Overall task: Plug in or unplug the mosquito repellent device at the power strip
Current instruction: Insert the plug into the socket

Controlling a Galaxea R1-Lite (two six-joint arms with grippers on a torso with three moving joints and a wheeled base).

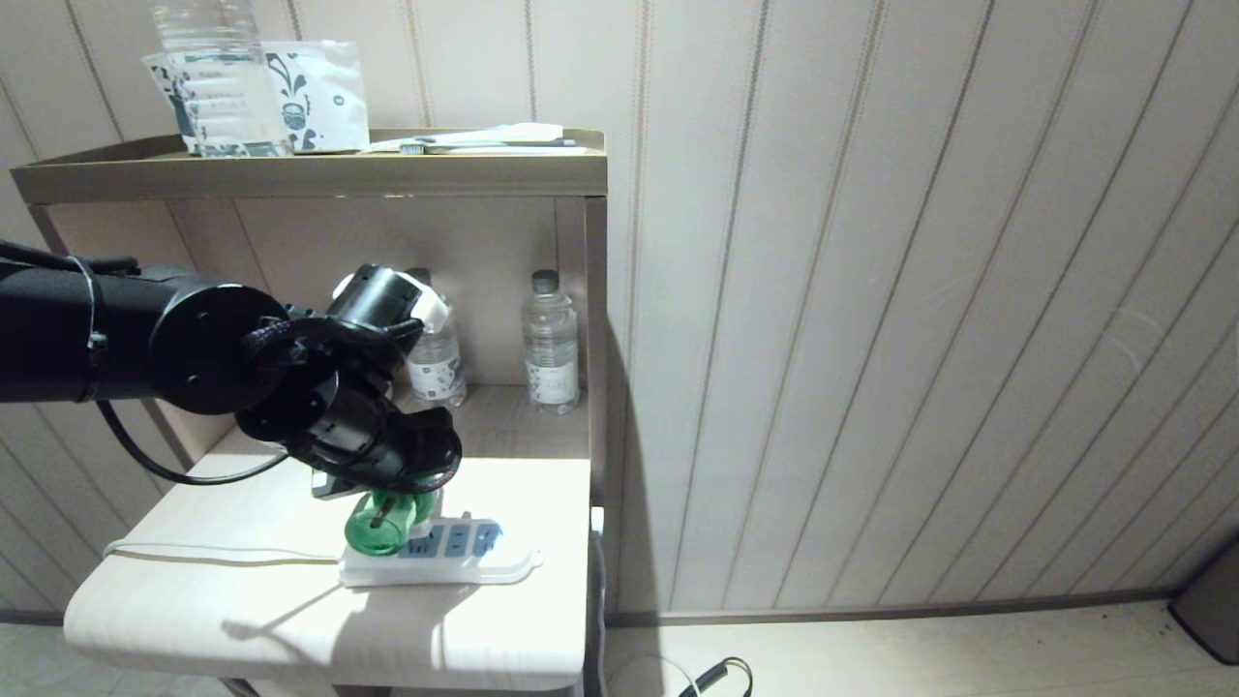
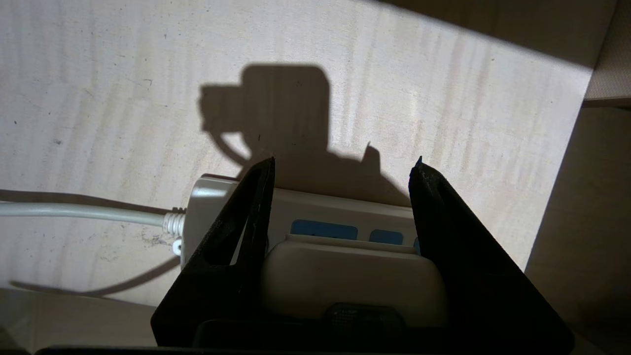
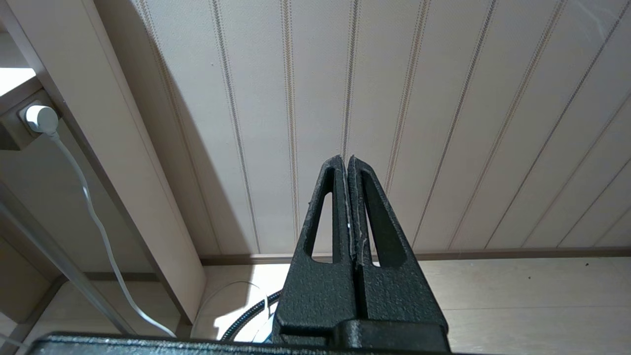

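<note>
Your left gripper [image 2: 340, 236] is clamped on the white-capped translucent green mosquito repellent device [image 1: 385, 523], lower left of frame, lying tilted at the long white plastic power strip's [image 1: 484, 566] corded end.

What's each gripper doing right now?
Left gripper: closed on the mosquito repellent device at the power strip.
Right gripper: shut, empty.
</note>
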